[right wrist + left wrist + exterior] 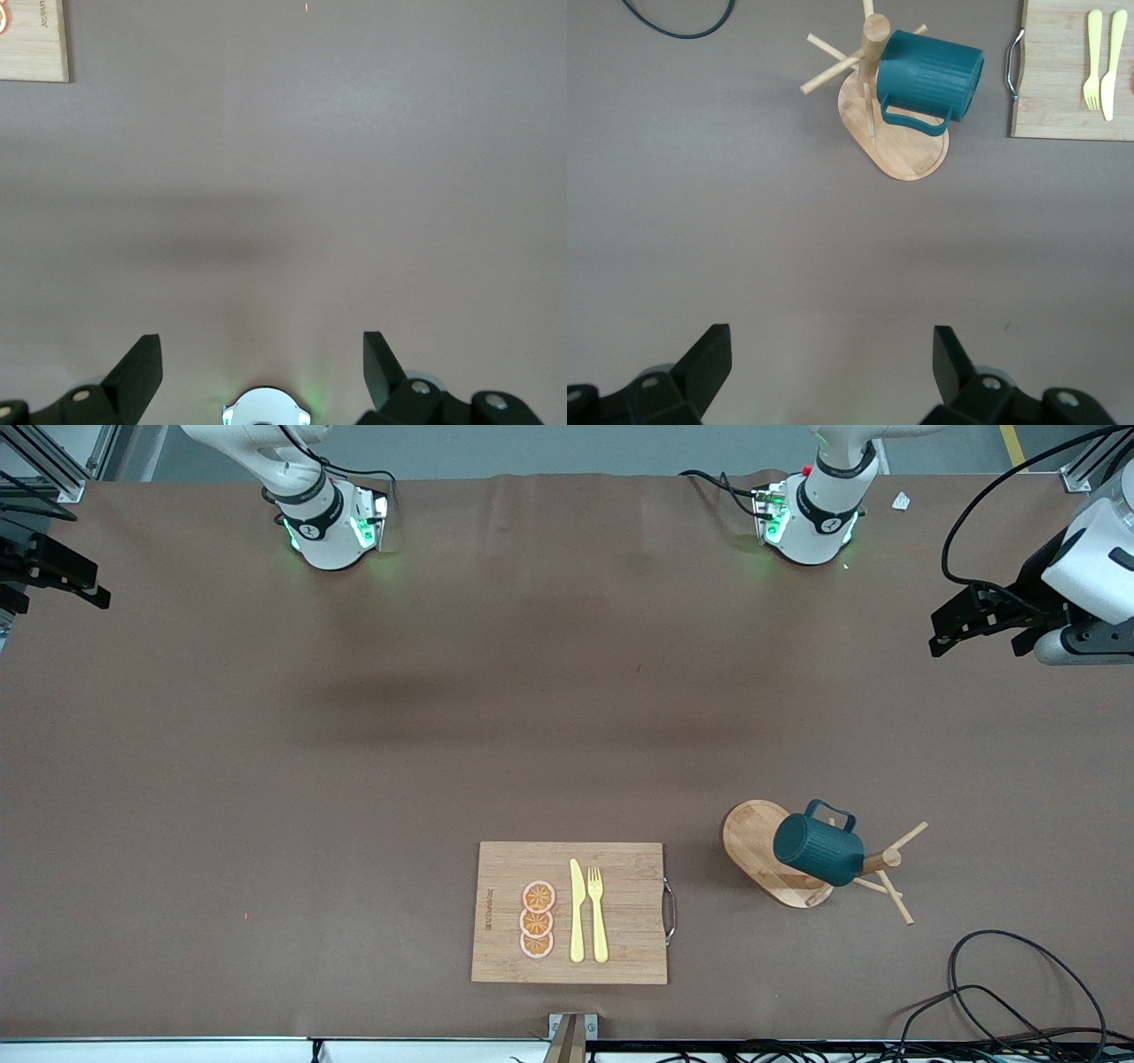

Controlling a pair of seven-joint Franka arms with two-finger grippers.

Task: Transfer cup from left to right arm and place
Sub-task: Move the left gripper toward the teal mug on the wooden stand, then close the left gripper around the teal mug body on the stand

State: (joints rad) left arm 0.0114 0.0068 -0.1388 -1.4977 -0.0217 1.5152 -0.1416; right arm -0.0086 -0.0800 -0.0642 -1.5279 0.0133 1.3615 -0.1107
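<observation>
- Nearest the front camera, a cutting board (620,948) is seen; beside it, toward the left arm's end, the cup (819,851) hangs tipped on a wooden mug rack (753,837), handle up.
- Left gripper (979,622) is held high over that table end, spread wide and empty, clearly the closer one; the cup lies well apart from its fingers (709,359).
- Right gripper (53,576) waits over its own end, spread and empty.

High front camera facing robots; wrist cameras downward, sharing the cutting board (569,912).
</observation>
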